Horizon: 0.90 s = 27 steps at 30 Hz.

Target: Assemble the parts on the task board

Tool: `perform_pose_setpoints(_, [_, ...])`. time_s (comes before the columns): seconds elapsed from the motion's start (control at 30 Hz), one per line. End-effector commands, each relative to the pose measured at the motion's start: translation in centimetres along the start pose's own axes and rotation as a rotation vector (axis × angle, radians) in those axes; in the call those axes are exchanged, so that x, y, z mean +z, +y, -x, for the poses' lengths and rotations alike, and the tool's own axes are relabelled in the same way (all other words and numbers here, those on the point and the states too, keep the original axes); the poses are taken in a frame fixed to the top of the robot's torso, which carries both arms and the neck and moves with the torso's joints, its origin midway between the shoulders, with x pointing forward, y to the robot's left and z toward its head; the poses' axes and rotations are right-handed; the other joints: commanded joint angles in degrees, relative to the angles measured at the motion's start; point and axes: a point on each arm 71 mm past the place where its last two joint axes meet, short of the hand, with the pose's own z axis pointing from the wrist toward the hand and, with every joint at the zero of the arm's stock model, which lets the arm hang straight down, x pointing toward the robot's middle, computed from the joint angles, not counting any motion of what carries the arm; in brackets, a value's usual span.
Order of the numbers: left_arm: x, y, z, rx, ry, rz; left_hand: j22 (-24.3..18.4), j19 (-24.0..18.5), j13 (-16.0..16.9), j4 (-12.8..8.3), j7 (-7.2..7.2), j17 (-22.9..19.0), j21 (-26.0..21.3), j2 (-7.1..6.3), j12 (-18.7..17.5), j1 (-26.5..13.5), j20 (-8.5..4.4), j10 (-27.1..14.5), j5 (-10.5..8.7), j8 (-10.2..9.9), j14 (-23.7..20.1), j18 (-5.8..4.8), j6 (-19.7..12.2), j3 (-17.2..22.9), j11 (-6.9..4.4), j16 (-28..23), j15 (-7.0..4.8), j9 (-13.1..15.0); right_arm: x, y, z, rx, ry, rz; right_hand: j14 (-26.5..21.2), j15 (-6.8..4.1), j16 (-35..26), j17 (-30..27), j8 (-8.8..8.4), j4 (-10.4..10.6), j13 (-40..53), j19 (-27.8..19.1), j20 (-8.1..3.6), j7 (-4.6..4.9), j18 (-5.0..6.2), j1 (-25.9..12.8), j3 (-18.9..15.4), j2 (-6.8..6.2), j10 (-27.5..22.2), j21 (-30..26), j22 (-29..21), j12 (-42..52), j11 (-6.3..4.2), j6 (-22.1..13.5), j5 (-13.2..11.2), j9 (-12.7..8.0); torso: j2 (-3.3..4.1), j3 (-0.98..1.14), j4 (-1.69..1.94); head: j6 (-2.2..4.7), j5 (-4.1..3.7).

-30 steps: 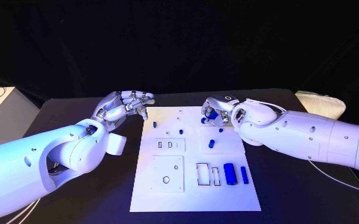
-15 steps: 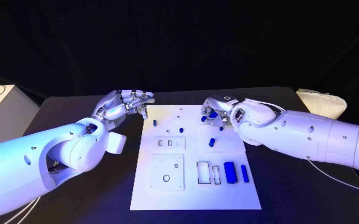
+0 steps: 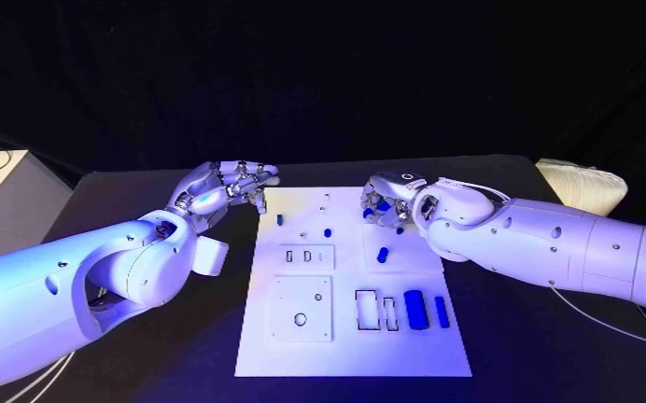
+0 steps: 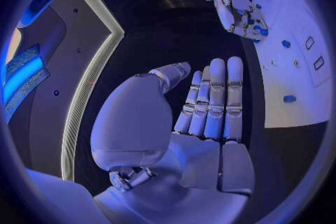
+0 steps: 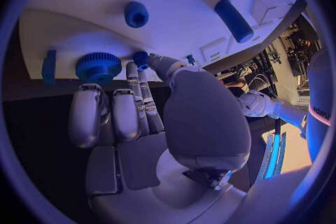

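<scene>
Head view: against the earlier pictures the scene has barely altered, the right hand [image 3: 390, 200] remaining over the far right part of the task board [image 3: 344, 328] with its fingers drawn around a small blue part [image 3: 383, 206], so I judge the placement not yet made; the left hand [image 3: 229, 184] holds nothing beside the board's far left corner above the worktop [image 3: 161, 347]. Left wrist view: its fingers [image 4: 213, 95] lie straight, side by side, touching nothing. Right wrist view: the right fingertips [image 5: 150, 61] pinch the small part just beside a blue knurled wheel [image 5: 98, 66] at the board's edge.
</scene>
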Motion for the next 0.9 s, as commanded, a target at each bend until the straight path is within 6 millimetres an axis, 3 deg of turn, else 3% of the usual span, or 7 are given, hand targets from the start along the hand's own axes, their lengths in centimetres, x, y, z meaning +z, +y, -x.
perform_pose_setpoints(0.03, [0.1, -0.1, -0.2, -0.01, 0.018, -0.002, 0.05, 0.14, -0.07, 0.02, -0.08, 0.04, 0.31, -0.13, -0.36, -0.06, 0.17, -0.56, -0.19, 0.1, -0.4, 0.8, -0.48, 0.32, -0.02, 0.21, 0.04, 0.07, 0.0, 0.1, -0.2, -0.01, 0.013, 0.004, 1.4, -0.55, 0.23, -0.04, 0.42, 0.1, 0.13, 0.36, -0.24, -0.09, -0.85, 0.33, 0.46, 0.63, 0.62, 0.44, 0.29, 0.34, -0.18, 0.7, 0.26, 0.24, 0.09, 0.01, -0.01, -0.01, -0.09])
perform_pose_setpoints(0.27, [0.1, 0.0, -0.2, -0.01, 0.019, 0.001, 0.12, 0.11, -0.08, -0.04, -0.08, 0.04, 0.44, -0.03, -0.35, 0.07, 0.17, -0.59, -0.19, 0.11, -0.38, 0.82, -0.51, 0.45, -0.03, 0.27, 0.03, 0.09, 0.1, 0.0, -0.3, -0.021, 0.017, -0.005, 1.4, -0.86, 0.47, -0.04, 1.01, -0.1, 0.33, 0.5, -0.53, -0.53, -0.95, 0.91, 1.17, 1.41, 1.44, 0.88, 0.94, 0.29, -0.57, 1.41, 0.36, 0.81, 0.2, 0.0, 0.05, -0.1, -0.15])
perform_pose_setpoints(0.47, [0.2, 0.0, -0.2, -0.011, 0.02, 0.002, 0.22, 0.07, -0.08, -0.14, -0.08, 0.04, 0.62, 0.05, -0.33, 0.24, 0.17, -0.62, -0.2, 0.14, -0.34, 0.83, -0.53, 0.61, -0.04, 0.35, 0.01, 0.12, 0.0, 0.2, -0.1, -0.029, -0.019, -0.005, 1.42, -1.31, 0.84, 0.02, 1.92, -2.03, 0.71, 0.98, -0.97, -0.93, -1.23, 3.08, 3.17, 2.46, 2.74, 2.0, 2.59, 0.25, -1.07, 2.31, -1.17, 1.8, 0.19, 0.04, 0.05, -0.15, -0.16])
perform_pose_setpoints(0.53, [0.2, 0.0, -0.1, -0.011, 0.02, 0.003, 0.26, 0.05, -0.08, -0.19, -0.08, 0.04, 0.7, 0.08, -0.33, 0.32, 0.17, -0.64, -0.2, 0.14, -0.32, 0.84, -0.55, 0.68, -0.03, 0.38, 0.0, 0.14, 0.0, 0.3, 0.0, -0.029, -0.039, -0.002, 1.49, -1.43, 1.12, 0.33, 2.19, -2.72, 0.89, 1.87, -1.08, -0.96, -1.68, 3.41, 3.55, 2.27, 3.22, 3.67, 4.85, 0.3, -1.12, 2.54, -0.11, 2.12, 0.2, 0.04, 0.07, -0.13, -0.18])
perform_pose_setpoints(0.9, [0.2, 0.0, -0.1, -0.011, 0.019, 0.005, 0.34, 0.02, -0.08, -0.27, -0.07, 0.04, 0.84, 0.17, -0.32, 0.44, 0.16, -0.67, -0.2, 0.16, -0.3, 0.84, -0.58, 0.82, -0.03, 0.44, 0.0, 0.16, -0.5, 1.0, 1.6, -0.004, -0.192, 0.009, 1.49, -1.59, 1.39, 0.3, 2.76, -3.99, 1.32, 2.19, -1.28, -1.12, -1.87, 3.39, 4.11, 1.94, 4.02, 4.49, 5.99, 0.17, -1.39, 2.87, 2.0, 2.95, 0.23, -0.03, 0.09, 0.16, -0.23])
